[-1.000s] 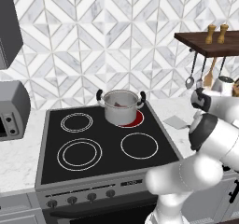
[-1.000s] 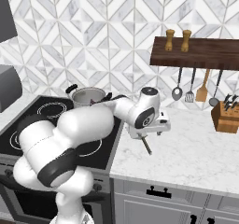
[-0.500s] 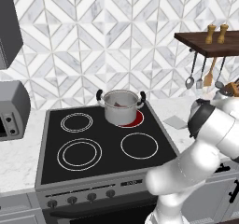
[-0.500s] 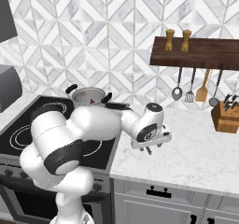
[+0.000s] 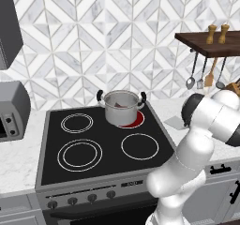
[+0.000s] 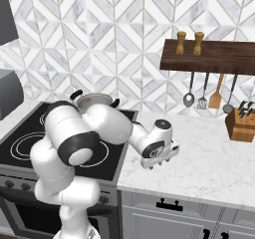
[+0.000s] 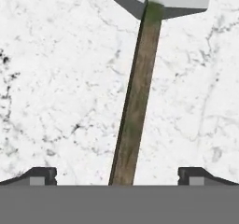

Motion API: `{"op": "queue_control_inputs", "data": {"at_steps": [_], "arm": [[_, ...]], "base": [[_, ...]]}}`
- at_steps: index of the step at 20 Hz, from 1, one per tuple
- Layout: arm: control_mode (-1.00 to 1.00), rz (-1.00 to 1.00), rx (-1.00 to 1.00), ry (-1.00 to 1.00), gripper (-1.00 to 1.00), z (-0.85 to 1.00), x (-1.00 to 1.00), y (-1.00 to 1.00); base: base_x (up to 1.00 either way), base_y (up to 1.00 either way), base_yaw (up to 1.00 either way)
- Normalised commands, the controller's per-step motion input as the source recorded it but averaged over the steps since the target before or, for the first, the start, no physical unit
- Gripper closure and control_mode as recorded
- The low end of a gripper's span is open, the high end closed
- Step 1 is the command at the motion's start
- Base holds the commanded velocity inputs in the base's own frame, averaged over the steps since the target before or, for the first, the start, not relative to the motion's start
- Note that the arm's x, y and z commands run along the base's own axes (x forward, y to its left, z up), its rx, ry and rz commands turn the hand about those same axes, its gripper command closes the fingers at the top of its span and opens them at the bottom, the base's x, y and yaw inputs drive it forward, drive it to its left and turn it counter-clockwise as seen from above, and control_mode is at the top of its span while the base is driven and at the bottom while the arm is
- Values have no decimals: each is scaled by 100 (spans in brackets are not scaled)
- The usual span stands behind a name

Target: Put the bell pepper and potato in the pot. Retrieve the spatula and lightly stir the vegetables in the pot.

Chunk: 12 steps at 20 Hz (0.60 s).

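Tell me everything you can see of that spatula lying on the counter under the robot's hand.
The spatula has a long, straight handle that looks like worn brown wood and a flat pale grey blade at its far end. It lies flat on the white marble counter, to the right of the stove. In the hand view the handle runs up the middle between the two dark fingers, which stand wide apart on either side without touching it. In the left base view a corner of the blade peeks out beside the arm.

No legible text, label, brand, number or sign appears on any surface; the stove (image 5: 93, 149) front panel carries plain knobs without readable markings.
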Motion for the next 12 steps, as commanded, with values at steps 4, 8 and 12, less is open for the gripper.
{"op": "queue_control_inputs", "data": {"at_steps": [4, 8, 12], "arm": [[-100, 11, -2, 0, -100, -41, 33, -1], [-100, 8, -4, 0, 100, -44, 5, 0], [-100, 3, -7, 0, 100, -56, -11, -2]], "base": [[0, 0, 0], [0, 0, 0], [0, 0, 0]]}}
